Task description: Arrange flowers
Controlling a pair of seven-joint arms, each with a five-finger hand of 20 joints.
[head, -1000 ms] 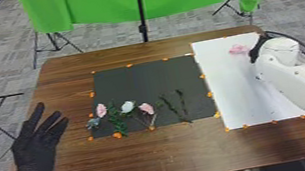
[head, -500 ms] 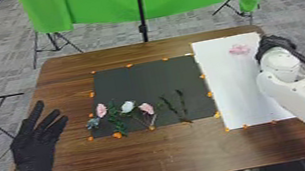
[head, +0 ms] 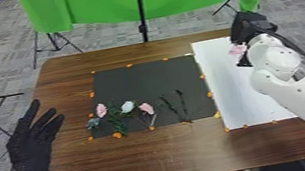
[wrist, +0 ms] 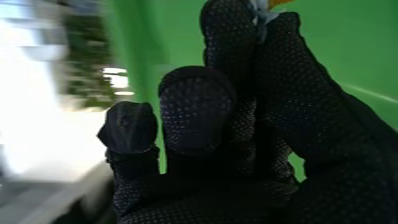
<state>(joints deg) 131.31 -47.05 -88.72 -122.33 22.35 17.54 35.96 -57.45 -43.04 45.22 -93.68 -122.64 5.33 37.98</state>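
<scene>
Right hand (head: pixel 253 24) shifted toward the far edge of the table (head: pixel 166 159); thumb and finger pinched a small pale thing (wrist: pixel 263 19). Pink flower (head: pixel 237 49) sat beside that hand on white sheet (head: pixel 254 93). Left hand (head: pixel 29 148) was spread, other flowers (head: pixel 128 106) right of it.

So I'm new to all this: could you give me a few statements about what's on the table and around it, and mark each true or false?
1. A white flower lies between two pink ones on the dark mat. True.
2. The robot's left hand lies on the white sheet. False: the left hand is by the left edge of the table.
3. Another pink flower is at the far end of the white sheet. True.
4. The hanging cloth is red. False: the cloth is green.
</scene>
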